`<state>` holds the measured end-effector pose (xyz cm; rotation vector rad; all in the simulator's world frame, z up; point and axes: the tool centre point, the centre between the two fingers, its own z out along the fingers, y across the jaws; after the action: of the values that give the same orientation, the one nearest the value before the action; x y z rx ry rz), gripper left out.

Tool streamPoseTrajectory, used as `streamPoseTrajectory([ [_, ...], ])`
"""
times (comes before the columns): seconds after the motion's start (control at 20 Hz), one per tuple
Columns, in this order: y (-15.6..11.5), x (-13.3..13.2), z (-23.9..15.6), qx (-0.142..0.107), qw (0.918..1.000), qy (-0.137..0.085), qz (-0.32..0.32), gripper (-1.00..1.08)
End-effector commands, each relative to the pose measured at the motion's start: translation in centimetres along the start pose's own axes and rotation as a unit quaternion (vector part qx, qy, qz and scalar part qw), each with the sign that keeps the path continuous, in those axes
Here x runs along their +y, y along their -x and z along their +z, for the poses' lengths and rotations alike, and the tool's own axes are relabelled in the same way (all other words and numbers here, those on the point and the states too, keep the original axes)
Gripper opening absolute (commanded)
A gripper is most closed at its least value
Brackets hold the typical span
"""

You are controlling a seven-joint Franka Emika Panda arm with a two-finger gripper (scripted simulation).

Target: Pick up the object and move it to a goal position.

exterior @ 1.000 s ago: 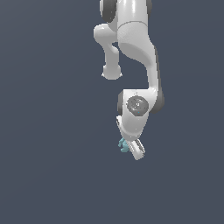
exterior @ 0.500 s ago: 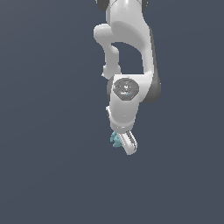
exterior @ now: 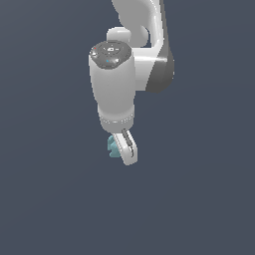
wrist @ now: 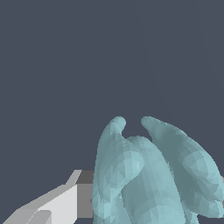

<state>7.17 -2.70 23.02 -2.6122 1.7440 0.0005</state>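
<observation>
Object (wrist: 153,179) fills the near part of the wrist view: pale teal, faceted, lumpy, with two rounded lobes and a cleft between them. One white finger (wrist: 57,203) with a grey pad touches its side. The other finger is hidden behind the object. Background is plain dark grey-blue, nothing else in view.
</observation>
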Motion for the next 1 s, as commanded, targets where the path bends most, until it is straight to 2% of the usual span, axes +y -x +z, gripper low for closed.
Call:
streamPoseTrajectory([
  [0.0, -1.5, 0.6, -2.5, 0.0, 1.0, 0.0, 0.0, -1.0],
  [0.55, -7.3, 2.3, -12.5, 0.0, 1.0, 0.0, -0.001, -1.0],
  [0.95, -9.8, 2.8, -16.5, 0.001, 1.0, 0.0, -0.001, -1.0],
])
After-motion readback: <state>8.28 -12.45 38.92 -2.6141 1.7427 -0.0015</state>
